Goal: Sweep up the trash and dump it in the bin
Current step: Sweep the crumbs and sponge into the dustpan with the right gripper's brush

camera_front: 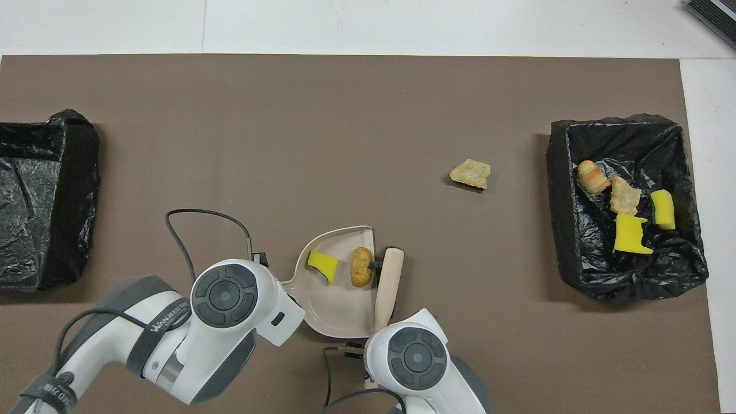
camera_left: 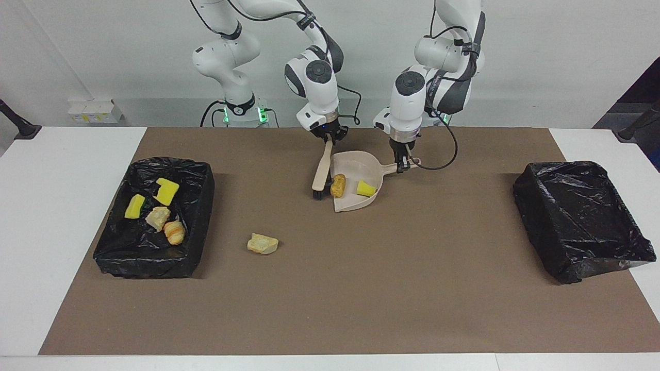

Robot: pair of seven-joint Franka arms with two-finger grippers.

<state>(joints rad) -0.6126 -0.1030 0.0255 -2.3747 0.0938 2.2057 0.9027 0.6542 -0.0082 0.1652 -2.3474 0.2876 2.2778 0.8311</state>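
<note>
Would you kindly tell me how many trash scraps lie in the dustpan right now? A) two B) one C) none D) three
A: the dustpan holds two scraps, a yellow sponge piece and an orange-brown chunk just inside its open edge, with the brush beside it.

From overhead, both wrists hide their end effectors; the empty bin [camera_front: 40, 195] at the left arm's end is cut by the edge

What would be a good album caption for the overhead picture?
Brush in the right gripper nudges a brown chunk into the dustpan beside a yellow sponge piece.
</note>
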